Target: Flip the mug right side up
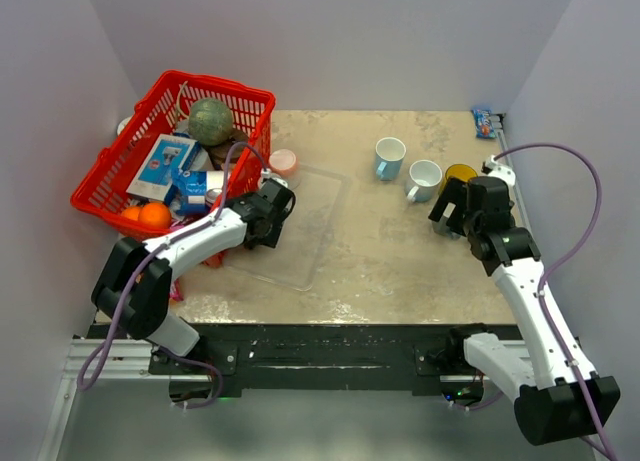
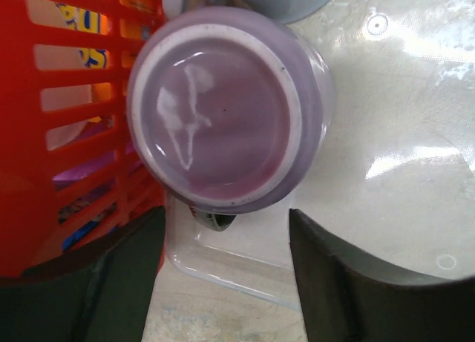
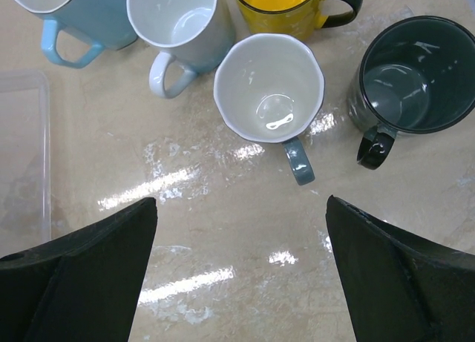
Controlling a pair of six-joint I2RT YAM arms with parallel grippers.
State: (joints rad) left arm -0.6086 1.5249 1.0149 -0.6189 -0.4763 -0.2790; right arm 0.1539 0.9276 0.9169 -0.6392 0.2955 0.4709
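Note:
A lilac mug (image 2: 226, 108) stands upside down, its glazed base facing the left wrist camera, on the corner of a clear plastic tray (image 2: 223, 271) beside the red basket (image 2: 30, 201). Part of its handle shows under its near edge. My left gripper (image 2: 224, 231) hovers just short of it, open, with a finger on each side and nothing between them. In the top view this gripper (image 1: 275, 206) covers the mug. My right gripper (image 1: 447, 209) hangs open over bare table (image 3: 241, 208) in front of a group of upright mugs.
The red basket (image 1: 170, 151) full of groceries stands at the back left, against the tray (image 1: 310, 231). A pink mug (image 1: 283, 162) sits behind the left gripper. Upright blue (image 3: 82, 15), white (image 3: 178, 23), yellow (image 3: 289, 8), white-grey (image 3: 269, 86) and dark grey (image 3: 415, 75) mugs cluster at the right.

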